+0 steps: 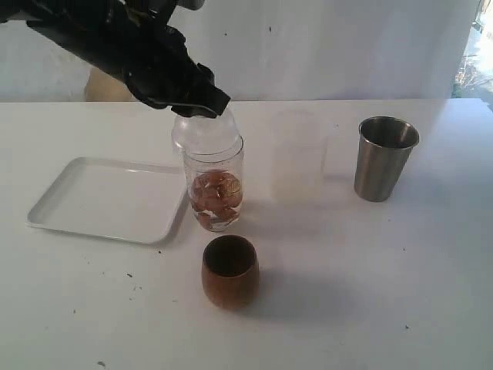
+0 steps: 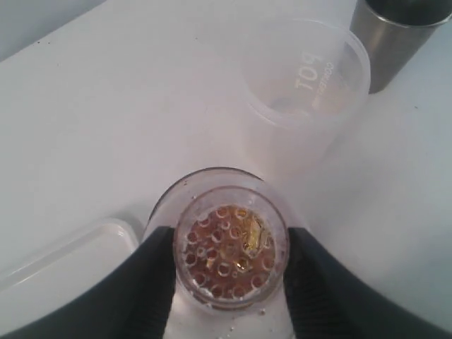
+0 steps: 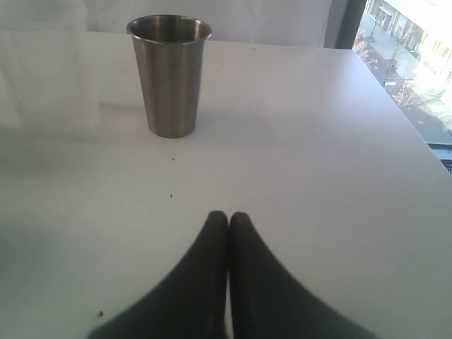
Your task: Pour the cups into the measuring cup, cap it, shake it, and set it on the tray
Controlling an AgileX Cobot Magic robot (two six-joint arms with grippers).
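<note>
Fingers (image 2: 152,282) of your left gripper (image 2: 231,244) press against both sides of the clear cap (image 2: 231,247), so that gripper is clamped on it. In the exterior view the left gripper (image 1: 194,102) comes down from the upper left, and the domed clear cap (image 1: 204,132) sits slightly tilted on the mouth of the measuring cup (image 1: 216,193). The measuring cup stands upright on the white table (image 1: 370,293), just beside the near right corner of the tray (image 1: 100,202), with brown pieces filling its lower part. The tray carries nothing. You have 3 other cups standing upright on the table: the wooden cup (image 1: 229,271) is in front of the measuring cup and apart from it, the steel tumbler (image 1: 385,158) is well off to the right, and a frosted cup (image 1: 296,158) stands between the measuring cup and the steel tumbler. Your right gripper (image 3: 228,220) has its 2 fingers pressed together on nothing, well above the table, with the steel tumbler (image 3: 169,74) ahead of it.
</note>
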